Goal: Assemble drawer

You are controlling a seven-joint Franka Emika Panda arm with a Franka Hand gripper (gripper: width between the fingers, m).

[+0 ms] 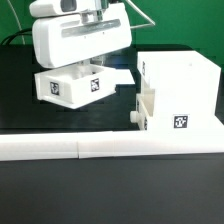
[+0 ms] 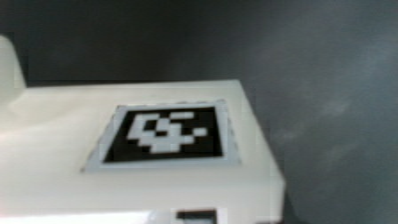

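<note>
A small white open-top tray [image 1: 70,85] with black-and-white tags sits tilted at the exterior view's left-centre, right under my white hand. My gripper [image 1: 85,68] reaches down into it; its fingertips are hidden by the tray's wall, and it looks shut on that wall. In the wrist view the tray's tagged face [image 2: 164,132] takes up the lower left at very close range. The large white casing [image 1: 185,72] stands on the exterior view's right, a short gap from the tray. Its lower front carries a tag [image 1: 180,122] and a small knob [image 1: 134,116].
A long low white L-shaped bar [image 1: 110,148] runs across the front of the black table [image 1: 20,90], just before the tray and the casing. A dark cable hangs behind my hand at the top.
</note>
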